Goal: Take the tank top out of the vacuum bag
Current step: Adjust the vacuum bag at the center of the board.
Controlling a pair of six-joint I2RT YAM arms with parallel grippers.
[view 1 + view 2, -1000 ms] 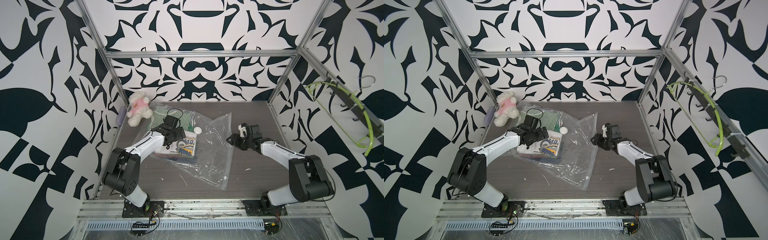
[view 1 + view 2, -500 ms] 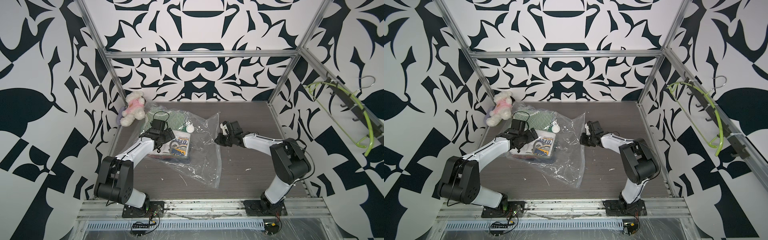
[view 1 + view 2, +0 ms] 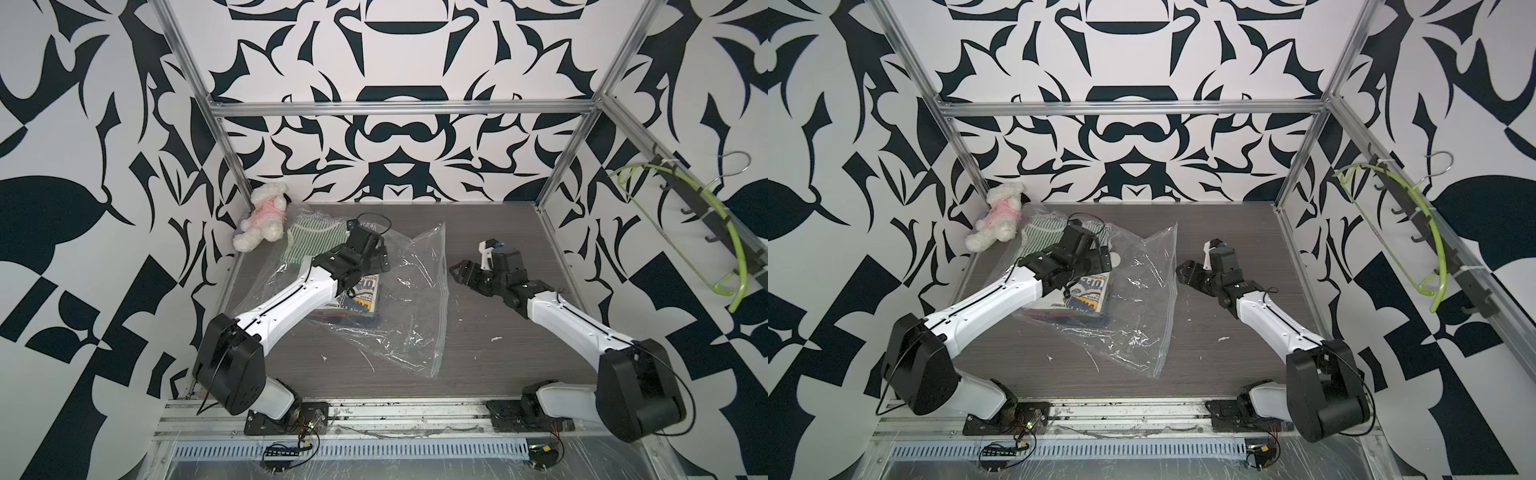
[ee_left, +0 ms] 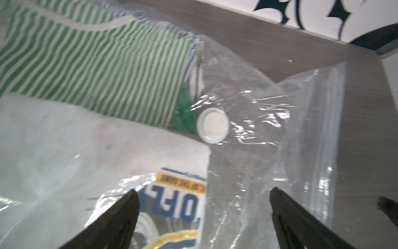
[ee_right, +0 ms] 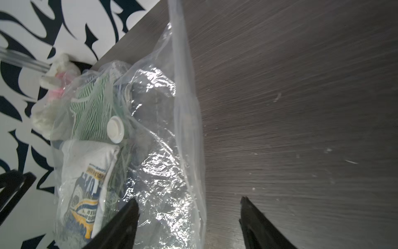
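1. The big, crinkly clear plastic vacuum bag [image 3: 419, 299] lies left of the middle.
2. A green-striped cloth top [image 3: 316, 237], maybe the tank top, sits inside at the far end.
3. The left gripper [image 4: 202, 189] is spread over the bag.
4. The right gripper [image 5: 189, 198] is spread too, just right of it.

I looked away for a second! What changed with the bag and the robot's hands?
The vacuum bag slid toward the robot's left, nudging the plush toy. The right gripper reached to the bag's edge, then backed off; it is open now, holding nothing. The left gripper stayed open over the bag.
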